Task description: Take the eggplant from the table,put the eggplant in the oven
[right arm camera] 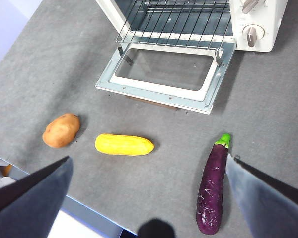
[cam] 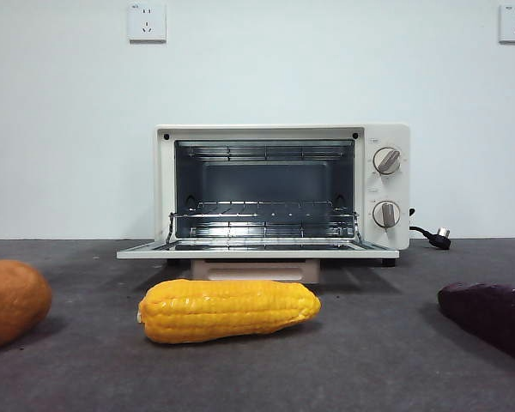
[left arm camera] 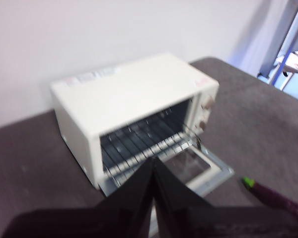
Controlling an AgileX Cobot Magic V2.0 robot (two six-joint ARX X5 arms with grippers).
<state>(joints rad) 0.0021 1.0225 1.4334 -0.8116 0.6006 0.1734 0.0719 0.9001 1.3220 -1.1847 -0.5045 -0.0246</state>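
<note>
One eggplant (right arm camera: 213, 191) is seen on the bench (right arm camera: 49, 69) before the open oven (cam: 281, 184), its green stem end pointed toward the oven. One corn cob (right arm camera: 124, 145) and one potato (right arm camera: 61, 130) lie beside it. The right end effector (right arm camera: 149, 198) is spread apart above the eggplant; the left end effector (left arm camera: 153, 198) is pressed together.

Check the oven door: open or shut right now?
Open. The oven has its door folded down flat in front, and the wire rack inside is exposed. The eggplant lies on the table outside.
</note>
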